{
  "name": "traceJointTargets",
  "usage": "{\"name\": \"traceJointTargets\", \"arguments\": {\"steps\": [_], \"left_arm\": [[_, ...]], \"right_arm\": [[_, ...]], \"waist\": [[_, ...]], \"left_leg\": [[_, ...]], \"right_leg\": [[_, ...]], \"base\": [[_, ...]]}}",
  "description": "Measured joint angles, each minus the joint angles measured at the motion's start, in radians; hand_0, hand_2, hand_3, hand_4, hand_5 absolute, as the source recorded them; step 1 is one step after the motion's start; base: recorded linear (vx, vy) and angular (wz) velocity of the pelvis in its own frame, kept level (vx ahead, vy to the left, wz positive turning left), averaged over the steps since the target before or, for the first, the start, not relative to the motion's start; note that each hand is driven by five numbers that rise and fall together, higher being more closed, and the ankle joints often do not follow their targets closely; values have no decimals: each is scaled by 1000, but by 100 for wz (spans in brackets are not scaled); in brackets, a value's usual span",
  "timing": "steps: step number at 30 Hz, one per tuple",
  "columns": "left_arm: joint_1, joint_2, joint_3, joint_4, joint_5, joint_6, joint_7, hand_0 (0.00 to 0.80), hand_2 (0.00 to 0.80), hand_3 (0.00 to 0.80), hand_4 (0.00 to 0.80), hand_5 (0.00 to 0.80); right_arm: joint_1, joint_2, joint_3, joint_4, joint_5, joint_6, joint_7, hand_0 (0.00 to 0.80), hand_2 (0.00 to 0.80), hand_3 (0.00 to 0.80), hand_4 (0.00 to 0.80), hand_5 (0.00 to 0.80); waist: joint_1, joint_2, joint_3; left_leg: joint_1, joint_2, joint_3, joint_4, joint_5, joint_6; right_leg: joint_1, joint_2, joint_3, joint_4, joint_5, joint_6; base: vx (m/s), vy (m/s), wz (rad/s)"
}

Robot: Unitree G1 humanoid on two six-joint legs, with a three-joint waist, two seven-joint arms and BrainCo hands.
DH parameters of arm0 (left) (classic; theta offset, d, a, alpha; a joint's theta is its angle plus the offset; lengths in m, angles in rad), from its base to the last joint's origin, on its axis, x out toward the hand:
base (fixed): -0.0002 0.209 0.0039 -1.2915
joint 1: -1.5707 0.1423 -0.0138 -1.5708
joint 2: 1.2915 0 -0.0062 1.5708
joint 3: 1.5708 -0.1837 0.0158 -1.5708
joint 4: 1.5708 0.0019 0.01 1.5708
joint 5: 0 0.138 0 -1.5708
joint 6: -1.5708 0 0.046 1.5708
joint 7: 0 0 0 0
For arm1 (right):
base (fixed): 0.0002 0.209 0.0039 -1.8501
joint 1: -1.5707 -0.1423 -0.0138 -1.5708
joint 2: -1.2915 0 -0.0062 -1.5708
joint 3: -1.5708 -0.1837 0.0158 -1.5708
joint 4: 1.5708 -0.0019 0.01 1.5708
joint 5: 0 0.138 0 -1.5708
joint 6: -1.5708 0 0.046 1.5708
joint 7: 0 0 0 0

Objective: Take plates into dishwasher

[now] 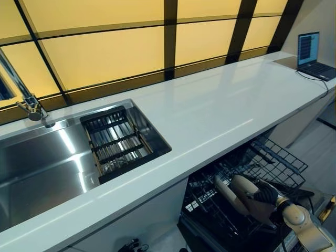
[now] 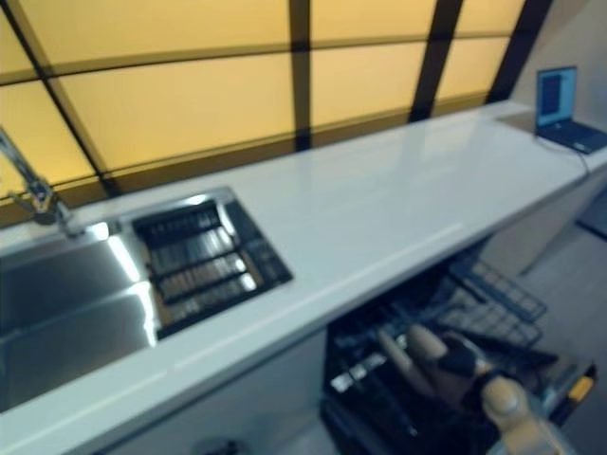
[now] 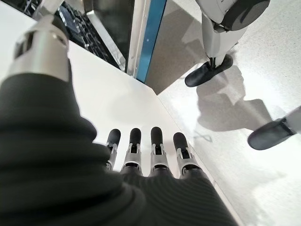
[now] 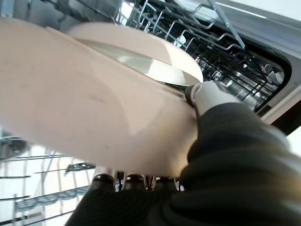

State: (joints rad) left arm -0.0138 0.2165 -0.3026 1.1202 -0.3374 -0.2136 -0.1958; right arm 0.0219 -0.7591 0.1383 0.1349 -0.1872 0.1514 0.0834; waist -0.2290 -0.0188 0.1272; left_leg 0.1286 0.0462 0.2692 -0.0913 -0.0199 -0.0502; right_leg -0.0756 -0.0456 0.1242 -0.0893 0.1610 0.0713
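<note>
Nearest the camera, at the lower right of the head views, the right hand (image 1: 261, 195) reaches down into the pulled-out dishwasher rack (image 1: 278, 157) below the counter edge. It is clasped on a beige plate (image 1: 239, 191), which stands tilted on edge among the black wire tines. In the right wrist view the plate (image 4: 94, 99) fills most of the frame, with the thumb (image 4: 207, 96) pressed over its rim and dark fingertips (image 4: 129, 181) showing beneath its underside; a second, similar plate (image 4: 155, 52) sits just behind it in the rack, whose wire grid (image 4: 221, 42) runs on behind.

The left hand (image 3: 146, 150) appears at the bottom edge of the head views and in its own wrist view, fingers straight and side by side, grasping nothing, hanging beside a white panel (image 3: 122, 108) with pale floor (image 3: 263, 70) beyond.

Above the rack lies the white tabletop (image 1: 220, 105), bare along its middle stretch. Set into it on the left is a stainless steel sink (image 1: 37, 168), and at the sink's right end a black slatted drainer tray (image 1: 116, 140) rests in the basin. A metal faucet (image 1: 23, 94) rises from behind the sink at the far left.

At the far right end of the tabletop an open laptop (image 1: 311, 55) stands with its screen lit. Behind everything runs a wall of amber panels (image 1: 105, 52) divided by dark frames.
</note>
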Motion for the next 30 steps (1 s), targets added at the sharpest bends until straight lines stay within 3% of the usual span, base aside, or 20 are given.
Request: {"name": "traceJointTargets", "arguments": {"steps": [11, 19, 20, 21, 30], "left_arm": [[6, 0, -30, -5, 8, -10, -2, 0, 0, 0, 0, 0], [7, 0, -31, -10, 9, -10, -1, 0, 0, 0, 0, 0], [6, 0, -31, -11, 9, -10, -1, 0, 0, 0, 0, 0], [5, 0, -31, -12, 9, -10, -1, 0, 0, 0, 0, 0], [5, 0, -30, -16, 10, -11, 0, 0, 0, 0, 0, 0]], "right_arm": [[-102, 49, 125, 151, -87, -45, -99, 800, 800, 800, 800, 800], [-117, 53, 135, 197, -128, -60, -137, 800, 800, 800, 800, 800], [-117, 53, 134, 198, -128, -60, -137, 609, 609, 609, 609, 609], [-117, 52, 134, 199, -128, -59, -137, 0, 0, 0, 0, 0], [-97, 48, 99, 182, -124, -35, -122, 0, 0, 0, 0, 0]], "waist": [[30, 18, 1], [39, 29, -3], [44, 31, -4], [49, 33, -5], [50, 35, -7]], "left_leg": [[-18, -3, -38, 1, 9, 3], [-20, -2, -49, 1, 9, 4], [-20, -2, -49, 1, 9, 4], [-20, -2, -50, 1, 9, 4], [-24, -2, -52, 0, 9, 3]], "right_leg": [[1, -10, -36, 0, -3, -5], [3, -11, -46, 0, -5, -6], [3, -11, -46, 0, -5, -6], [3, -11, -46, 0, -5, -6], [0, -11, -48, 0, -5, -7]], "base": [[-15, -9, 10], [-2, 1, 3], [0, 0, 0], [0, 0, 0], [0, 0, 0]]}}
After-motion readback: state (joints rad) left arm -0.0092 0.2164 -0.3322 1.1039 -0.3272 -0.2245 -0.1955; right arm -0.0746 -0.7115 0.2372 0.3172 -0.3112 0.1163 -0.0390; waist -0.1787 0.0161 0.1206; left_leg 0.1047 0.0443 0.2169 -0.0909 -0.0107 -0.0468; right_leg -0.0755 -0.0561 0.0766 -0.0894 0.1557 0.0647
